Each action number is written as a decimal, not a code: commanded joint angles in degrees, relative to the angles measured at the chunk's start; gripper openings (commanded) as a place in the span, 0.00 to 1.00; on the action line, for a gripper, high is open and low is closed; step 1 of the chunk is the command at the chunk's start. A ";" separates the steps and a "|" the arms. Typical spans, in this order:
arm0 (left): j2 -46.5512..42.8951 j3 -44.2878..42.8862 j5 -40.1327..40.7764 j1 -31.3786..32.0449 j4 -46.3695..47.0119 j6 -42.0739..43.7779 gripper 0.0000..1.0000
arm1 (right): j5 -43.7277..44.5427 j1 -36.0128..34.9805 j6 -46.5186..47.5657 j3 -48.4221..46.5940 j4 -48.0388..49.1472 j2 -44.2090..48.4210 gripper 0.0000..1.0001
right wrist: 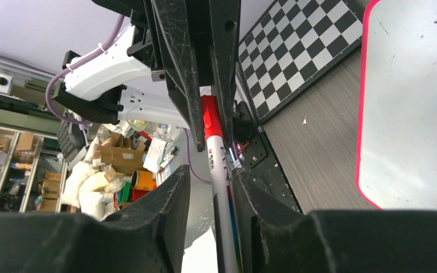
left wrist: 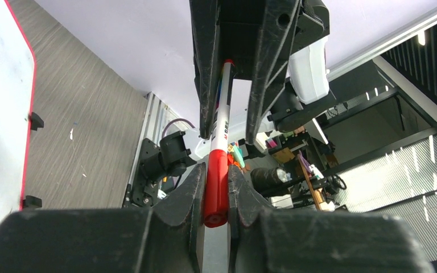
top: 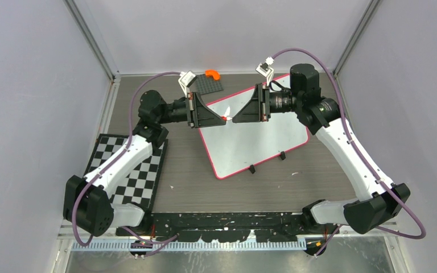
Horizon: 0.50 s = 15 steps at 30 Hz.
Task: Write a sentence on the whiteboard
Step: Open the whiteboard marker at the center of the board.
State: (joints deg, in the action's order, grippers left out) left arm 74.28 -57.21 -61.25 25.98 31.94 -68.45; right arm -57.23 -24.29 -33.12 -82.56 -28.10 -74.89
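Observation:
The whiteboard (top: 250, 142) lies flat mid-table, white with a pink-red rim; no sentence shows on its visible surface. Both grippers hover above its far left corner, tip to tip, with a marker (top: 226, 118) level between them. My left gripper (left wrist: 217, 176) is shut on the marker's red cap (left wrist: 217, 190). The white barrel (right wrist: 217, 156) runs into my right gripper (right wrist: 210, 176), whose jaws stand apart around it: the barrel rests against one finger and a gap shows at the other. The whiteboard's edge also appears in the left wrist view (left wrist: 0, 102) and the right wrist view (right wrist: 415, 102).
A black-and-white checkerboard mat (top: 131, 170) lies at the left, partly under my left arm. A small grey studded plate (top: 207, 85) with an orange piece (top: 212, 74) sits at the back. Two black clips (top: 252, 169) sit on the board's near edge. Enclosure walls stand close on three sides.

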 commanded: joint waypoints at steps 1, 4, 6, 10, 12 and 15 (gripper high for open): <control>0.06 -1.11 -0.13 0.91 -2.39 1.65 0.00 | -2.61 -1.12 -0.67 -0.84 2.94 1.77 0.39; -0.43 -0.52 -0.27 0.83 -2.55 1.72 0.00 | -2.80 -1.06 -0.88 -1.01 3.22 1.77 0.39; -0.79 -0.22 -0.03 0.83 -2.81 1.98 0.00 | -2.80 -1.06 -0.88 -1.10 3.10 1.77 0.38; -0.41 -0.35 -0.09 0.84 -3.02 1.85 0.00 | -2.44 -1.06 -1.13 -1.11 3.27 1.53 0.34; -0.09 -0.52 -0.47 0.91 -3.03 1.69 0.00 | -2.61 -1.08 -1.36 -1.13 3.50 1.44 0.32; -0.01 -0.60 -1.13 0.92 -3.03 1.58 0.00 | -2.87 -1.10 -1.33 -0.87 3.58 1.43 0.32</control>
State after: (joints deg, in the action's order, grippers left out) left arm 74.24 -57.21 -61.56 26.04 31.00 -68.34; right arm -57.74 -24.34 -33.15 -82.56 -28.36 -74.87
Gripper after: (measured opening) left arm 0.143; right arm 0.310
